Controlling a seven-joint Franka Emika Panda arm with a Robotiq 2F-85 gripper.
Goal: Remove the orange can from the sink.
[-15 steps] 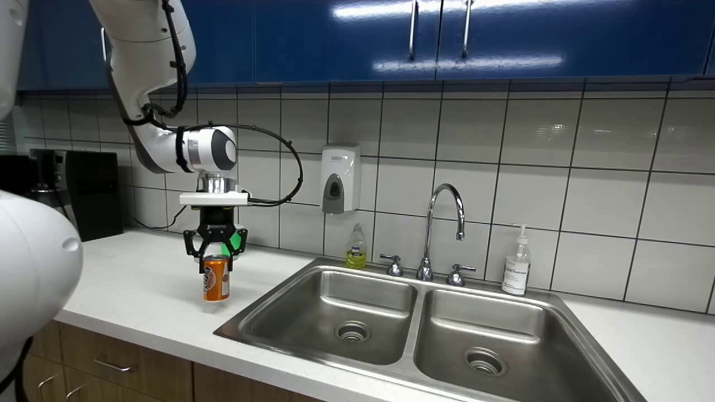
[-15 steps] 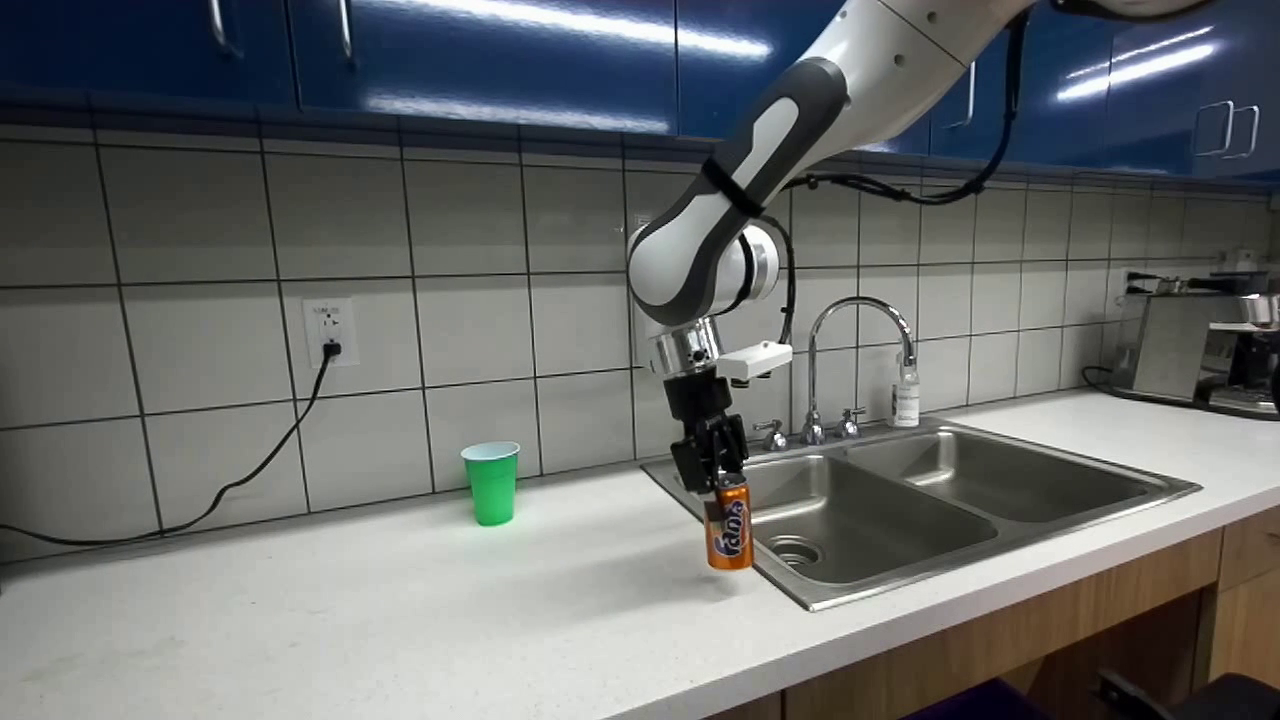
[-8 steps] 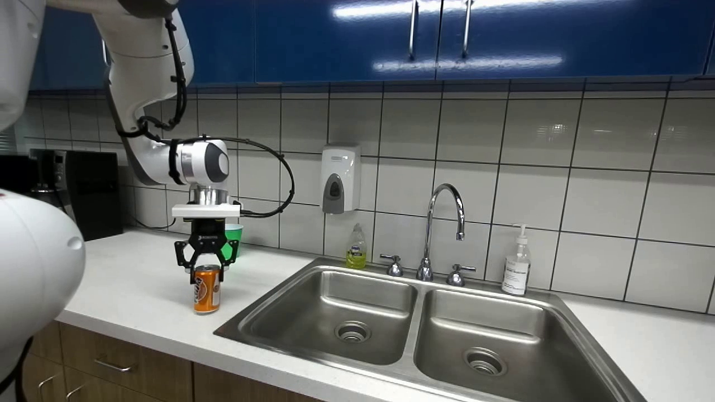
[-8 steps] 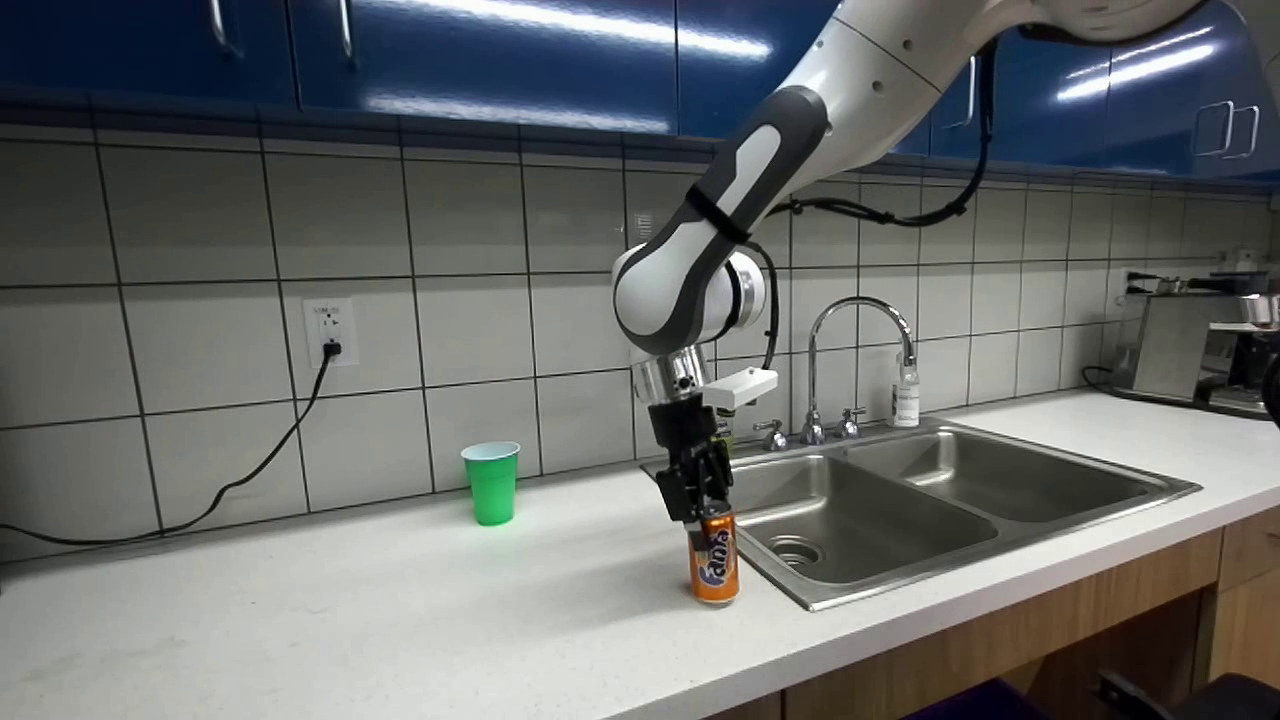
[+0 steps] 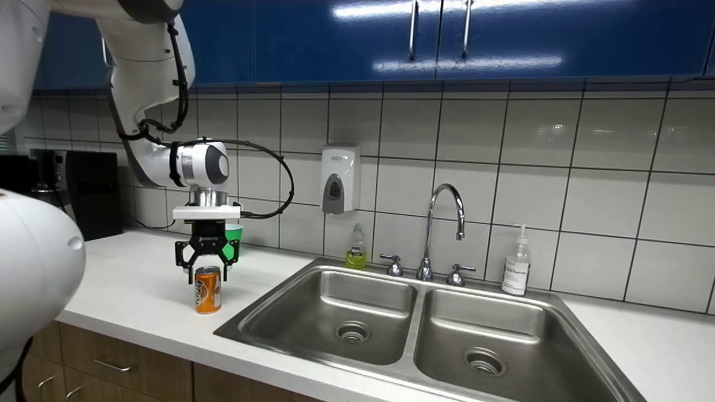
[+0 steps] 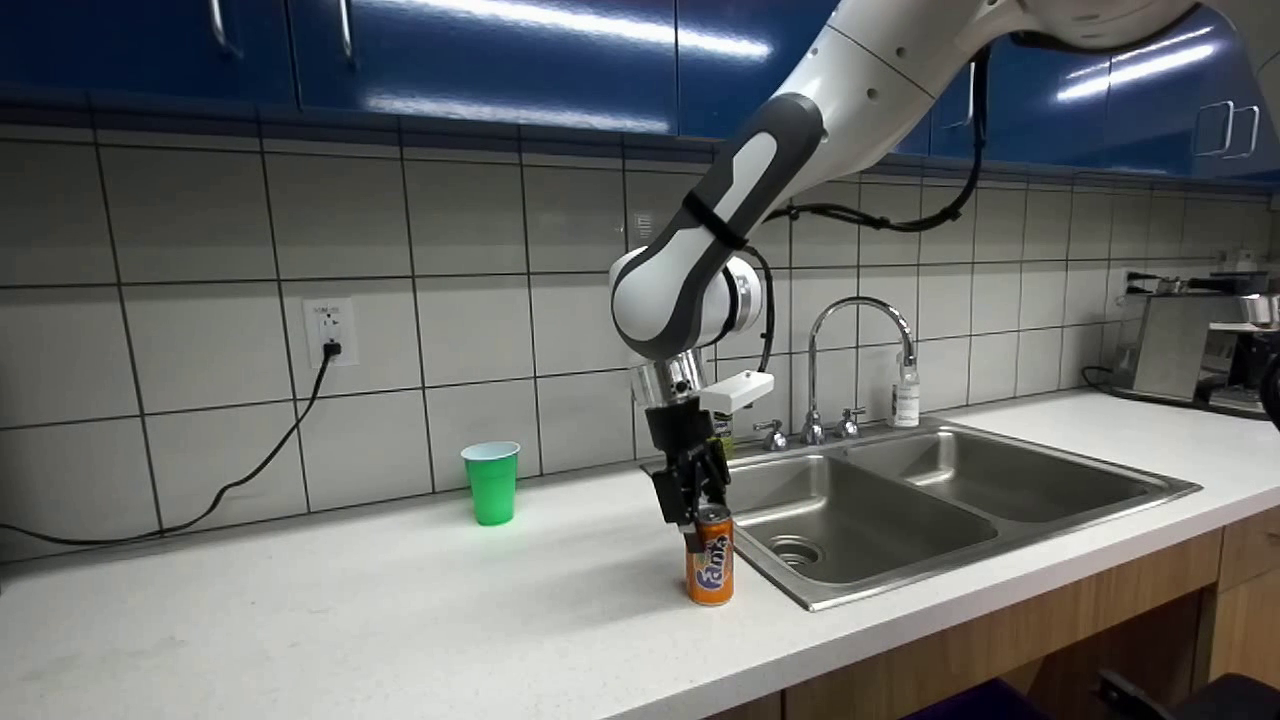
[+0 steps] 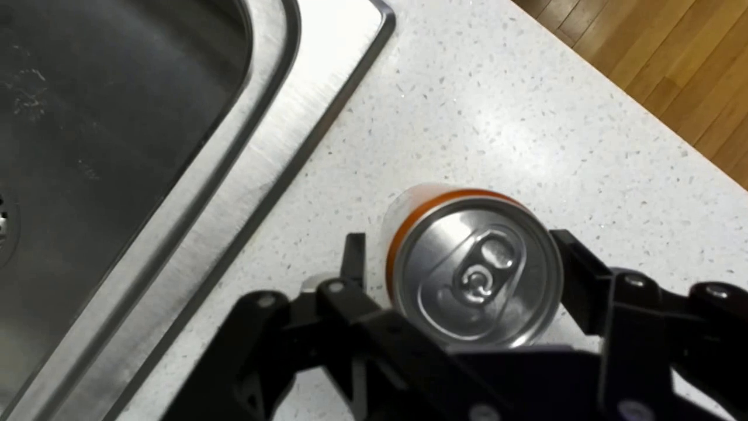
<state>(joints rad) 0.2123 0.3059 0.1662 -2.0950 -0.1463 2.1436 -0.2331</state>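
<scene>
The orange can (image 5: 208, 296) stands upright on the counter beside the sink (image 5: 412, 335), outside its rim. It also shows in an exterior view (image 6: 711, 572) and, from above, in the wrist view (image 7: 476, 275) with its metallic top and pull tab. My gripper (image 5: 208, 277) points down with its fingers around the can's upper part. In the wrist view my gripper (image 7: 459, 251) is open, with a visible gap between the left finger and the can; the right finger is close to or touching it. The sink's rim (image 7: 263, 166) lies left of the can there.
A green cup (image 6: 491, 485) stands near the wall. The chrome faucet (image 5: 428, 234), a yellow soap bottle (image 5: 356, 248) and a pump bottle (image 5: 516, 265) are behind the sink. The counter's front edge (image 7: 628, 96) is close to the can.
My gripper has lowered with the can, away from the sink's edge, until the can stood on the counter. Then the fingers opened and let go of it.
</scene>
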